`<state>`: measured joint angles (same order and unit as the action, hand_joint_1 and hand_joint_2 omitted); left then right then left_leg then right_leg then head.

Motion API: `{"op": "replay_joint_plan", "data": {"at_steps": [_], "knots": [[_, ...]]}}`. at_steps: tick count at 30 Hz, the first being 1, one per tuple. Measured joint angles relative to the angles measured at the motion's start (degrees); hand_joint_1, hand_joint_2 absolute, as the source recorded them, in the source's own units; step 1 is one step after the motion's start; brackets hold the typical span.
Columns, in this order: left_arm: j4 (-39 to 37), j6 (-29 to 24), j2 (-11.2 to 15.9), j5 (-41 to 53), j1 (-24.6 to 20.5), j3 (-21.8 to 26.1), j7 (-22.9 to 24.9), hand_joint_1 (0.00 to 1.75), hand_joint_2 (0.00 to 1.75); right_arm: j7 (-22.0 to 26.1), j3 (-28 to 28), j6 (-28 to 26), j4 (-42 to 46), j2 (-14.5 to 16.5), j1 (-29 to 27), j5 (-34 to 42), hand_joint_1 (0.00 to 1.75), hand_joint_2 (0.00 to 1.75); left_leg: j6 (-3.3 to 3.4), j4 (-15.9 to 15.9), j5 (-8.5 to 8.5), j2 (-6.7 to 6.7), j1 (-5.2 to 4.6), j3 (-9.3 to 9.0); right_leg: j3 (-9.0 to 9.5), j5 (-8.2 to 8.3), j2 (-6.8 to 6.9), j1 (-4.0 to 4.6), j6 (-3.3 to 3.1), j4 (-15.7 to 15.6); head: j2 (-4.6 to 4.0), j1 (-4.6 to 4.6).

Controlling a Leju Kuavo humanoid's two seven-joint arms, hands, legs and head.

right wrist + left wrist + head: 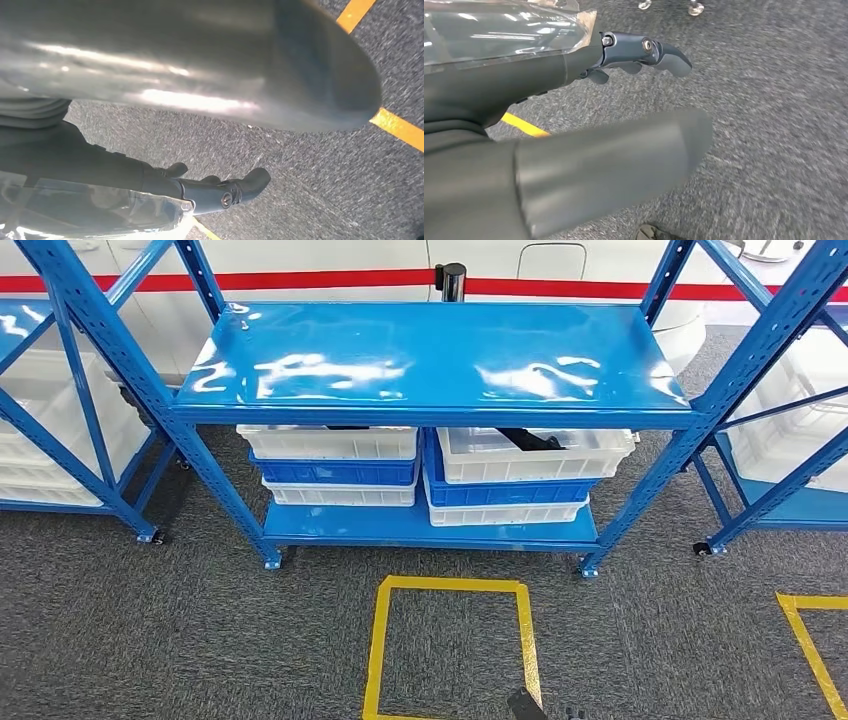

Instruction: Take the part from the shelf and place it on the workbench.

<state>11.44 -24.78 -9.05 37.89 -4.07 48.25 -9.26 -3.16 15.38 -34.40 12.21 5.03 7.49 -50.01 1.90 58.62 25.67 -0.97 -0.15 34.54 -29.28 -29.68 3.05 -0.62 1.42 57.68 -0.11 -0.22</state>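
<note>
Left hand (624, 100) empty, fingers apart, right hand (210, 150) likewise, above carpet (774, 125)

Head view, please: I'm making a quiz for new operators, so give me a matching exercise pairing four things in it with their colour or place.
Things:
1. top shelf board
2. dark part
3. taped square
4. barrier belt on the post

Descriptions:
A. yellow, on the carpet
B. red
C. glossy blue, nothing resting on its middle
D. in the top white bin of the stack toward the robot's right

Pairs: 1-C, 2-D, 3-A, 4-B
</note>
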Motion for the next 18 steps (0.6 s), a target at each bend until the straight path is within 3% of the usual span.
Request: {"op": "replay_joint_plan", "data": {"at_steps": [1,2,3,6,7,8,10,11,13,15,17,18], "knots": [[0.0,0.1,-0.1,0.0,0.0,0.0,0.0,0.00,1.75,0.0,0.1,0.0,0.0,0.0,0.0,0.1,0.00,1.31,0.25,-0.5,-0.17,0.21,0.04,-0.31,0.04,-0.16,-0.01,0.02,0.27,0.1,0.00,-0.01],[0.0,0.1,-0.1,0.0,0.1,0.0,0.0,0.00,1.75,0.0,0.2,0.1,0.0,-0.1,0.1,0.1,0.00,1.75,0.58,-1.0,-0.38,0.43,0.17,-0.69,-0.24,-0.63,-0.33,0.08,0.39,0.9,0.00,0.02],[0.0,0.2,-0.2,0.0,0.0,0.1,0.0,0.00,1.75,-0.1,0.4,0.2,0.1,-0.1,0.1,0.1,0.00,1.75,0.84,-1.5,-0.61,0.65,0.34,-1.08,-1.17,-1.62,-0.91,0.12,0.33,2.9,0.00,0.08],[0.0,0.3,-0.3,0.2,-0.1,0.1,0.1,0.00,1.75,-0.1,0.7,0.7,0.1,-0.4,-0.2,0.3,0.00,0.44,1.21,-1.9,-0.67,1.47,0.48,-1.38,-7.03,-5.59,-2.50,-0.13,-0.07,13.6,0.00,0.23],[0.0,0.4,-0.4,0.2,-0.1,0.1,0.2,0.00,1.75,-0.1,0.7,0.8,0.1,-0.4,-0.3,0.4,0.00,0.44,1.21,-1.9,-0.61,1.81,0.46,-1.42,-8.43,-5.85,-2.61,-0.19,0.21,15.6,0.00,0.25],[0.0,0.4,-0.4,0.2,-0.1,0.1,0.5,0.00,1.75,-0.1,0.8,0.9,0.1,-0.5,-0.4,0.3,0.00,0.87,1.13,-1.8,-0.53,2.13,0.47,-1.49,-8.79,-5.14,-2.66,-0.26,0.73,15.4,0.00,0.26],[0.0,0.5,-0.6,0.2,-0.1,0.1,1.2,0.00,1.75,-0.1,0.8,1.1,0.1,-0.7,-0.4,0.3,0.00,1.75,0.74,-1.6,-0.23,2.72,0.56,-1.71,-6.23,-1.41,-2.71,-0.61,2.04,8.5,0.00,0.27],[0.0,0.5,-0.6,0.2,-0.1,0.1,1.6,0.00,1.75,-0.1,0.8,1.2,0.1,-0.8,-0.4,0.2,0.00,1.75,0.38,-1.3,0.03,2.96,0.48,-1.78,-4.63,0.30,-2.78,-0.68,2.35,4.8,0.00,0.31],[0.0,0.6,-0.6,0.1,-0.1,0.0,2.1,0.00,1.75,-0.1,0.7,1.4,0.1,-0.8,-0.3,0.1,0.00,1.75,-0.25,-0.8,0.63,3.22,0.30,-1.82,-2.71,2.03,-2.92,-0.74,1.88,0.4,0.00,0.33],[0.1,0.9,-0.4,-0.4,0.1,-0.6,2.5,0.00,1.75,-0.1,0.6,2.0,0.1,-0.8,-0.5,0.7,0.00,1.75,0.41,-0.6,0.93,3.20,0.19,-1.83,-2.44,2.14,-2.96,-0.70,1.05,0.2,0.00,0.28],[0.4,1.8,-0.1,-1.8,0.5,-1.9,2.8,0.00,1.75,0.0,0.4,3.2,0.2,-0.9,-1.0,2.4,0.00,1.75,1.51,-0.7,0.92,3.13,0.21,-1.89,-2.27,2.19,-3.02,-0.59,0.83,0.2,0.00,0.26],[0.4,2.1,0.0,-2.2,0.6,-2.3,2.9,0.00,1.75,0.0,0.3,3.6,0.2,-1.0,-1.2,2.9,0.00,1.75,1.73,-0.7,0.91,3.12,0.21,-1.92,-2.26,2.20,-3.04,-0.55,0.78,0.2,0.00,0.26]]}}
